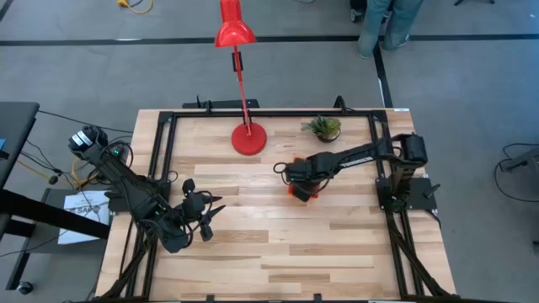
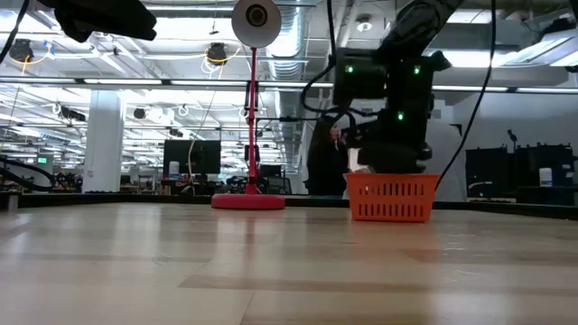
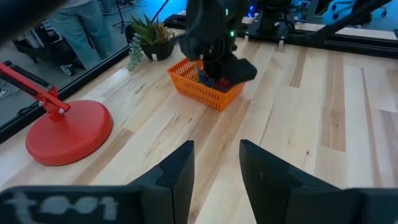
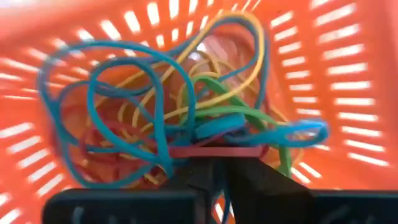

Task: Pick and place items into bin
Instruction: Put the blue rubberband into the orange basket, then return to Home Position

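The orange bin [image 1: 303, 194] [image 2: 390, 199] [image 3: 202, 88] stands right of the table's middle. My right gripper [image 4: 216, 169] points down into it, and its dark wrist [image 2: 388, 144] fills the space above the rim. A tangle of the items lies in the bin under the fingers: teal bands [image 4: 124, 81], yellow bands [image 4: 249, 56], a green band [image 4: 211, 87] and a red band [image 4: 214, 151]. The fingers stand almost together. My left gripper [image 3: 214, 168] [image 1: 206, 220] waits open above the table's near left part, touching nothing. My right gripper comes from above, pointing down into the bin. A teal strand [image 4: 225, 186] runs down into the narrow slit between its two fingers, and the red band lies across their tips. The bands rest on the heap in the bin, slack.
A red lamp stands on its round base [image 1: 248, 139] [image 3: 62, 134] at the far middle. A small potted plant [image 1: 323, 127] [image 3: 149, 37] sits far right of it. A black frame [image 1: 168, 151] runs along the table's edges. A person [image 1: 383, 21] stands beyond the far edge.
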